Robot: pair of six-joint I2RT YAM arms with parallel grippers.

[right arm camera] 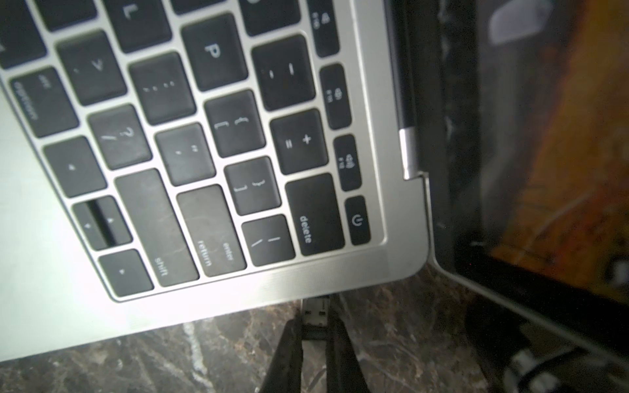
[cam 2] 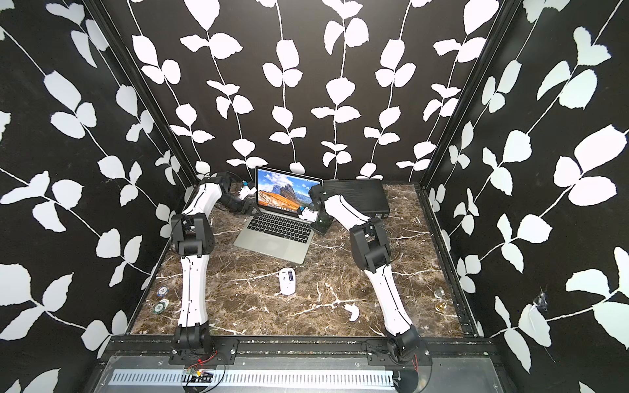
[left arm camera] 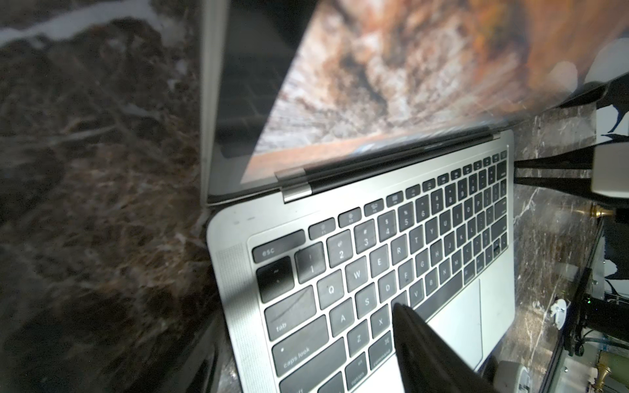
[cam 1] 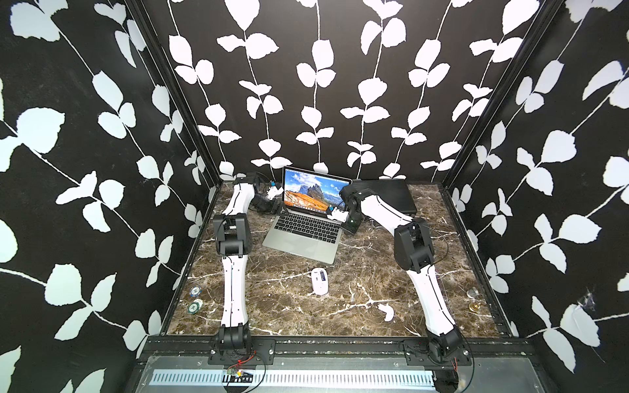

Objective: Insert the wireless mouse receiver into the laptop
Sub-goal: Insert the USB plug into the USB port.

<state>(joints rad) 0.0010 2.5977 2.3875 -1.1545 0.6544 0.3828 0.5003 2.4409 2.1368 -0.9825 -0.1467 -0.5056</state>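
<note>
The receiver (right arm camera: 315,308) is pinched tight in the right fingers (right arm camera: 289,343), metal end right up against the side edge of the laptop (right arm camera: 306,282), by the keys marked "delete", "return" and "shift". Meanwhile the left fingers (left arm camera: 429,343) are spread wide with nothing in them, one hanging over "command" on the "esc"/"caps lock" side. The mouse (cam 1: 320,280) lies on the worktop (cam 1: 272,306) out front, well apart.

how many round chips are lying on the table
2, both by the left edge of the table, beside the left arm: the far chip and the near chip just in front of it. The arm could hide another.
</note>
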